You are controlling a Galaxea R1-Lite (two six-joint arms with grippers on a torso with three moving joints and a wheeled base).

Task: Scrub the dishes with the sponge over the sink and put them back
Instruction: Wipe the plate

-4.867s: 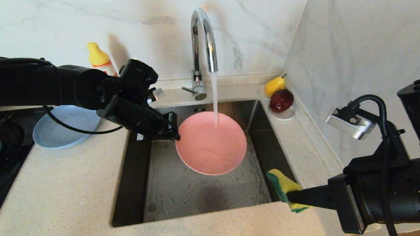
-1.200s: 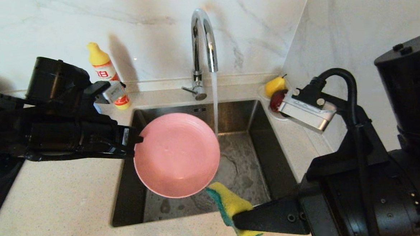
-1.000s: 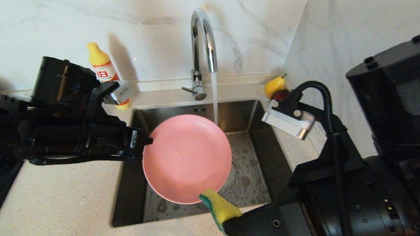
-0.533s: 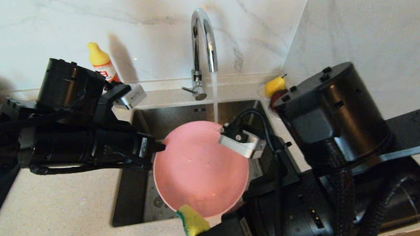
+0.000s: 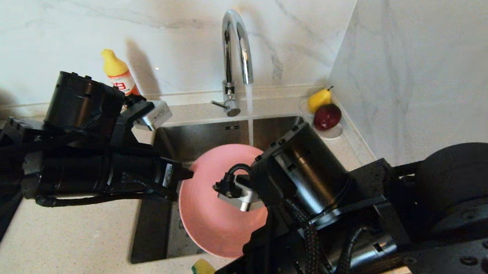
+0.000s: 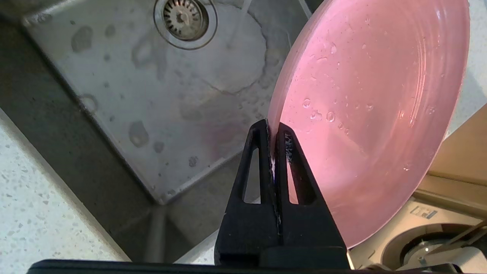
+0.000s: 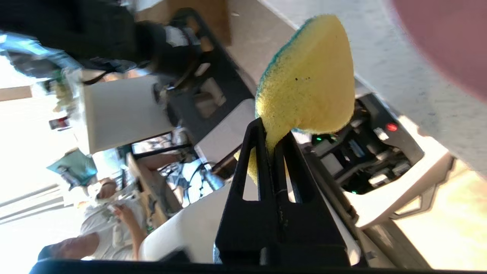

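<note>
The left gripper (image 6: 273,131) was clamped on the left rim of the salmon-pink plate (image 5: 213,210), holding it tilted on edge over the sink (image 6: 125,95), its wet face turned towards the robot's right and the tap (image 5: 237,40) running just behind it. The right gripper (image 7: 273,133) was pinched tight on the narrow end of the sponge (image 7: 308,83), whose broad yellow body stuck out past the fingertips with the green side on the far face. What mattered was that the sponge sat below the plate's lower edge, just off the front lip of the counter (image 5: 67,236), apart from the plate and not pressed to it; the right arm was the one placed to bring it up onto the pink face, I judged. Compared with a second before, the right arm had folded in across the front of the sink, hiding much of the plate, the sponge had dropped lower and nearer the robot, and the plate had stayed about where it was
</note>
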